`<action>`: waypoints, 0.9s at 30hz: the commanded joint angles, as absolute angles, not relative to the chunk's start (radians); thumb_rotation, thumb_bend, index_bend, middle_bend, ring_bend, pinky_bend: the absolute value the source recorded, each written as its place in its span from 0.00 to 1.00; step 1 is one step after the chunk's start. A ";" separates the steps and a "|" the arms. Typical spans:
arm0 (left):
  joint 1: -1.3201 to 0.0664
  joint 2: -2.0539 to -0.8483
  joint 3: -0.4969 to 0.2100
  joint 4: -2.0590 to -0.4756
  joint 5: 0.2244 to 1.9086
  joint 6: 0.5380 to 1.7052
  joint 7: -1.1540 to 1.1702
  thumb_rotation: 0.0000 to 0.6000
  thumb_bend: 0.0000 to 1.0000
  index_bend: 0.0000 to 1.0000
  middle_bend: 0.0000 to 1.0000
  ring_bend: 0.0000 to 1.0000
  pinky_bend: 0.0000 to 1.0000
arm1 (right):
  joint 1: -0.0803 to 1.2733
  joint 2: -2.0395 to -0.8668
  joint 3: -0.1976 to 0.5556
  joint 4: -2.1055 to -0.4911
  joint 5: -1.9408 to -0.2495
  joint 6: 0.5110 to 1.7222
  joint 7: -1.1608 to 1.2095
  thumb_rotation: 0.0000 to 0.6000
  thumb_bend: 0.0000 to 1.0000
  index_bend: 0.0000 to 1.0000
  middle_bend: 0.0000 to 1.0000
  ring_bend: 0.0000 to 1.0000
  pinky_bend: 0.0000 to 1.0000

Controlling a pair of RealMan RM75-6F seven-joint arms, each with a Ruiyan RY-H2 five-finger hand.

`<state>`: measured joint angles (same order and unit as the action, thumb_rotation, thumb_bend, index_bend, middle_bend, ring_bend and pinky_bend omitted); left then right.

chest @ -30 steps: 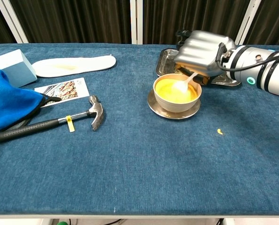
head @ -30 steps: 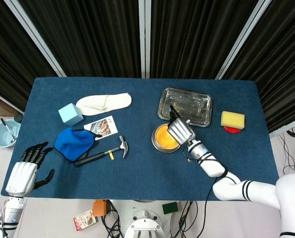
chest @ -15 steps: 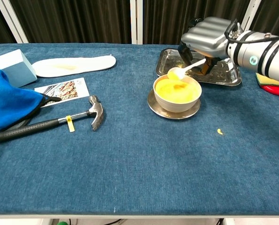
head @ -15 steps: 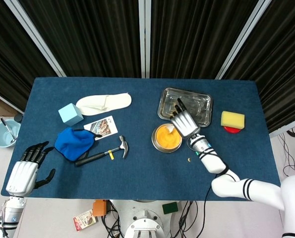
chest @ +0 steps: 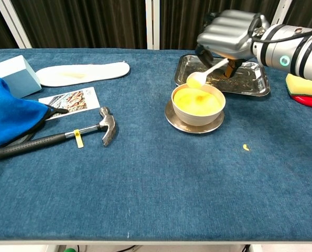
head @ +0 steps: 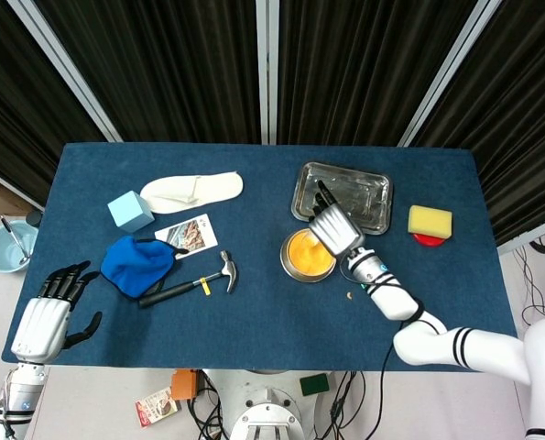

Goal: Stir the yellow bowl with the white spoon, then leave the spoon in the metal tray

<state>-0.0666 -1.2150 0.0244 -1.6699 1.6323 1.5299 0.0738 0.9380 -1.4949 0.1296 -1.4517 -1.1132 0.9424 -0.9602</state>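
Left hand [head: 43, 321]: rests at the near left corner of the bench [head: 254, 321], fingers apart and holding nothing; well away from the work.
Left clutter: a light blue block [chest: 17, 75], a white slipper [chest: 85, 73], a blue cloth [chest: 11, 118], a picture card [chest: 72, 101] and a hammer [chest: 58, 137] lie on the left half, none of them touched.
Yellow bowl [chest: 198, 103]: sits on a saucer right of centre, with yellow contents, just in front of the metal tray.
White spoon [chest: 205, 72]: held clear of the bowl, its scoop hanging above the bowl's far rim, handle running up to the right into the hand.
Right hand [chest: 226, 37]: fingers closed on the spoon's handle, hovering between the bowl and the tray.
Metal tray [chest: 255, 84]: just behind the bowl, nothing in it that I can make out.
Spill: a small yellow crumb [chest: 245, 147] lies on the bench, right of the bowl.
Far right: a yellow sponge [head: 430, 221] on a red dish.
Progress: the stirring looks finished or close to it, judging by the raised spoon; setting the spoon in the tray and letting go is not yet done.
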 commanded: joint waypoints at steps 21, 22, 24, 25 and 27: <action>-0.050 -1.237 0.031 -1.622 1.625 1.544 0.032 0.89 0.33 0.17 0.09 0.11 0.13 | 1.041 -1.519 -0.023 -1.407 -1.421 0.931 -1.726 1.00 0.58 0.84 0.43 0.17 0.00; -0.050 -1.237 0.031 -1.622 1.625 1.544 0.031 0.89 0.33 0.17 0.09 0.11 0.13 | 1.036 -1.523 -0.020 -1.409 -1.409 0.935 -1.750 1.00 0.58 0.84 0.43 0.17 0.00; -0.050 -1.238 0.030 -1.621 1.627 1.545 0.031 0.89 0.33 0.17 0.09 0.11 0.13 | 1.022 -1.532 -0.011 -1.412 -1.374 0.949 -1.812 1.00 0.58 0.84 0.43 0.17 0.00; -0.050 -1.239 0.030 -1.621 1.627 1.546 0.031 0.89 0.33 0.17 0.09 0.11 0.13 | 1.015 -1.539 -0.006 -1.414 -1.355 0.958 -1.843 1.00 0.58 0.84 0.43 0.17 0.00; -0.050 -1.238 0.030 -1.622 1.627 1.547 0.033 0.88 0.33 0.17 0.09 0.11 0.13 | 0.999 -1.555 0.008 -1.424 -1.298 0.978 -1.913 1.00 0.58 0.85 0.43 0.17 0.00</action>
<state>-0.0500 -1.2385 0.0298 -1.6218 1.6275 1.5465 0.0325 1.0249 -1.5319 -0.0108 -1.4117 -1.3662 0.9515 -1.8316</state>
